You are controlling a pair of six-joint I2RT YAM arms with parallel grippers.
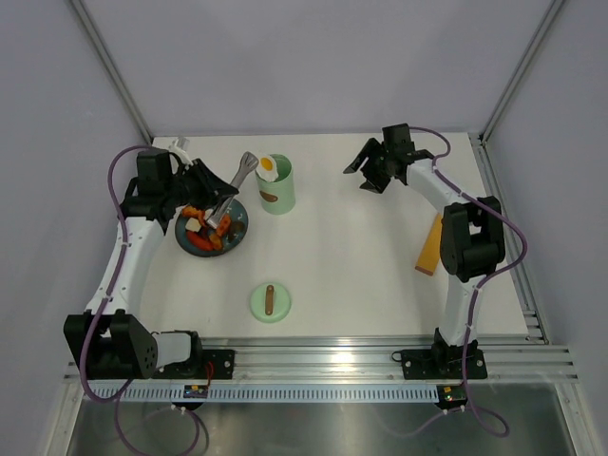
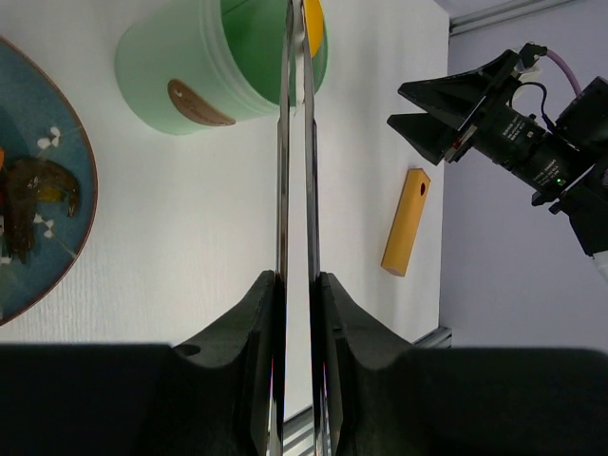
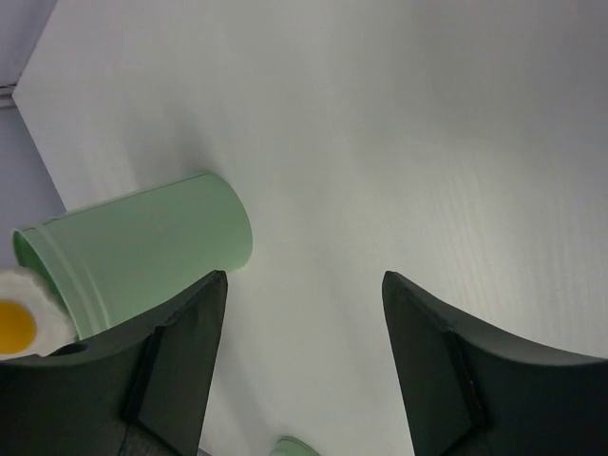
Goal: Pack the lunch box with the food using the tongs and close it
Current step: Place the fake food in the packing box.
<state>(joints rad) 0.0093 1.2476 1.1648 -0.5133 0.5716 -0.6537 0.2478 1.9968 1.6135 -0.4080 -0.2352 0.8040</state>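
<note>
Left gripper (image 2: 294, 285) was clamped narrow on the tongs (image 2: 283, 142), their arms squeezed nearly together, tips at the mouth of the box (image 2: 190, 66), which was upright beside the plate (image 1: 239, 225). The egg piece (image 1: 269, 168) lay at the rim. Judged risk: released off-centre, it could fall outside. Right gripper (image 3: 302, 277) was wide apart and empty.

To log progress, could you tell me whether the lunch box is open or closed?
Open: the lid lies on the table, apart from the lunch box, whose mouth is uncovered.
</note>
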